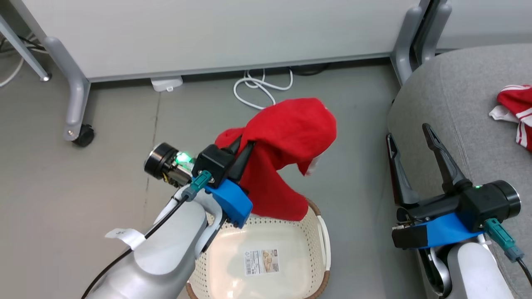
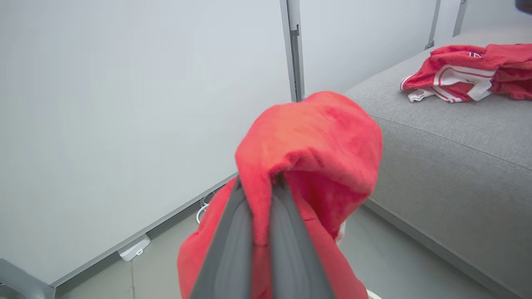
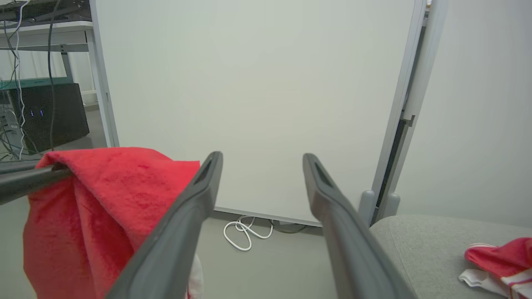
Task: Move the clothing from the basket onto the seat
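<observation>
the left pincer [image 1: 245, 143] is clamped tight on a red garment [image 1: 291, 128], with its two dark fingers pressed together on a pinched fold of cloth. the rest of the fabric humps up past the fingertips and hangs down below them. its lower edge is over the far end of the basket [image 1: 320, 232], though i can't tell if it touches. the basket sits beneath that pincer, back by its wrist, with a label [image 1: 261, 261] on its pale bottom. the right pincer [image 1: 407, 132] is spread wide with nothing between its fingers, and the lifted garment is well off to its left. the grey seat [image 1: 457, 91] lies just to its right, the rounded edge close beside the right-hand finger. farther along the cushion, ahead and right of those fingertips, a striped red garment [image 1: 517, 108] lies crumpled. beyond both pincers stands a white panel [image 1: 208, 33], with a white cable [image 1: 259, 85] looped on the floor at its foot.
</observation>
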You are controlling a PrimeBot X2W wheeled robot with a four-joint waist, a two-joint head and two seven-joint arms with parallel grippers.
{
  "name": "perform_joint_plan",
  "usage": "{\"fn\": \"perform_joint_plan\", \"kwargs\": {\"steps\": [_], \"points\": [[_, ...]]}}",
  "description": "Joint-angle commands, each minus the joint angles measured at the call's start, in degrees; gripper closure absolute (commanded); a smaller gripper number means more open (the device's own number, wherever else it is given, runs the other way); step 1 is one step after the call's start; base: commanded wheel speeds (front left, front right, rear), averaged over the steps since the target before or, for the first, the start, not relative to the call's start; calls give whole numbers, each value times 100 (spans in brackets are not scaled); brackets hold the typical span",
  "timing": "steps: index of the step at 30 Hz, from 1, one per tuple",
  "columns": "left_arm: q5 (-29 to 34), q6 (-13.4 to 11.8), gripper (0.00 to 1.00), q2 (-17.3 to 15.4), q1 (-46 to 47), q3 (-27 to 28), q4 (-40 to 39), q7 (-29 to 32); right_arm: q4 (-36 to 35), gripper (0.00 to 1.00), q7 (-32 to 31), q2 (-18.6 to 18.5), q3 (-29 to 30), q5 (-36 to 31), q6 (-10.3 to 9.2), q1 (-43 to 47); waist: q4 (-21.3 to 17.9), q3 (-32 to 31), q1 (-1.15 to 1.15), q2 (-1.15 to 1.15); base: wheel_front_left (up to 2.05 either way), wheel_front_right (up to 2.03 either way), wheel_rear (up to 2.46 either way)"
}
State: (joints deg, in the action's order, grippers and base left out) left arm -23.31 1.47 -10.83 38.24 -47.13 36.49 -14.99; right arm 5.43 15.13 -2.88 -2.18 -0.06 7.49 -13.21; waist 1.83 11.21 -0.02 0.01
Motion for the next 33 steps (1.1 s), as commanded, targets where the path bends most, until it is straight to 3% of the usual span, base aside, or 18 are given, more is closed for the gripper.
{"fn": "perform_joint_plan", "kwargs": {"steps": [1, 16, 26, 33], "points": [[95, -10, 100, -1, -21, 144, -174, -28, 18, 0, 2, -1, -9, 54, 1, 102, 30, -132, 2, -1, 0, 0, 0], [649, 170, 100, 76, 366, 780, -1154, -28, 73, 0, 1, -1, -61, 266, 2, 247, 4, -466, 2, -1, 0, 0, 0], [777, 253, 100, 123, 361, 889, -1276, -27, 77, 0, 2, -1, -120, 313, 2, 371, -16, -537, 2, -1, 0, 0, 0], [835, 309, 100, 177, 400, 923, -1246, -28, 50, 0, 2, -1, -558, 399, 2, 387, 18, -517, 2, -1, 0, 0, 0]]}}
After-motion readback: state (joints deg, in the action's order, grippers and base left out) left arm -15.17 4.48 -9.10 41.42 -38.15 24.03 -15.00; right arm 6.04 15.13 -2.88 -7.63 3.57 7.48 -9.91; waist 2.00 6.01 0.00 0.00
